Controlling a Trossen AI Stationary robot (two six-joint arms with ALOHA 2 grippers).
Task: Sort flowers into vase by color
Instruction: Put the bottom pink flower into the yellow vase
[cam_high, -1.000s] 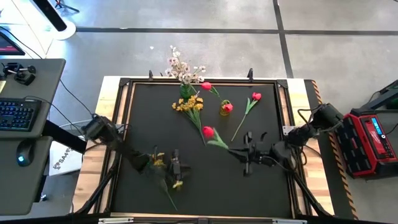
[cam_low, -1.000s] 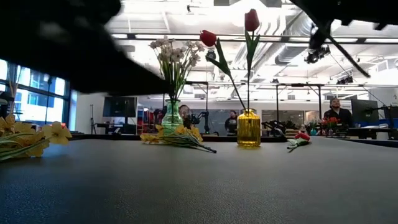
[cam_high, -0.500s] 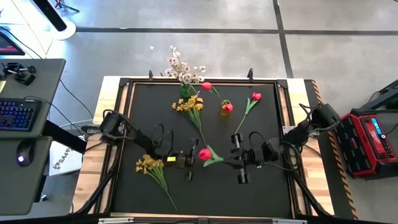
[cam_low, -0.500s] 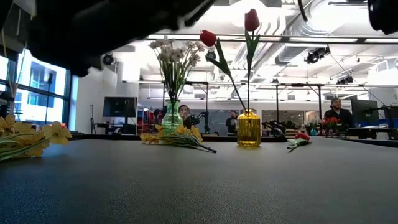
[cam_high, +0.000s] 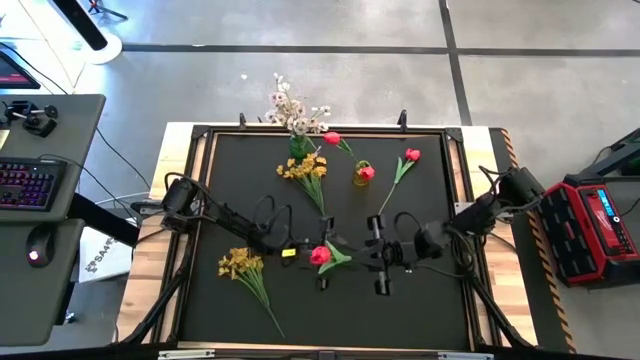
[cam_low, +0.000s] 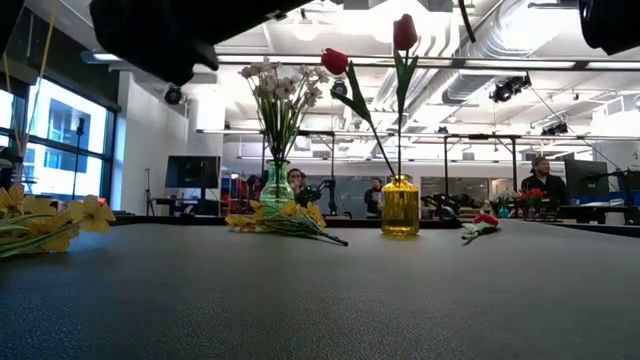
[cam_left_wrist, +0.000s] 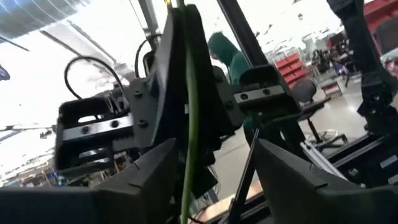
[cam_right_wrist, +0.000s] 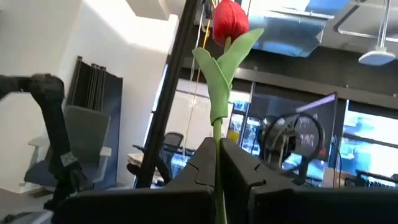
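Four red tulips with long green plastic stems appear in the high view: one held tulip (cam_high: 320, 255) above the middle of the black, fine-grained worktop (cam_high: 420, 315); one loose tulip (cam_high: 410, 156) lying flat toward the far right; one tall tulip (cam_high: 331, 138) and one shorter tulip (cam_high: 366, 173), both at the small yellow glass vase (cam_high: 360, 178). Two bunches of yellow daffodil-like blooms lie on the mat: a far bunch (cam_high: 303, 168) just beside the green glass vase (cam_high: 299, 149), and a near bunch (cam_high: 240, 264) by the left arm. One sprig of small white blossoms (cam_high: 292, 106) stands in the green vase. Both vases are round-bodied and translucent.

The right gripper (cam_high: 381, 256) is clamped on the held tulip's stem; in the right wrist view the stem rises between the dark fingers to the smooth, egg-shaped red bloom (cam_right_wrist: 230, 18) with one folded leaf. The left gripper (cam_high: 322, 268) sits at the bloom end, its jaws parted on either side of the thin green stem (cam_left_wrist: 188, 124), which in the left wrist view runs between them, nearer one finger; whether that finger touches it cannot be told.
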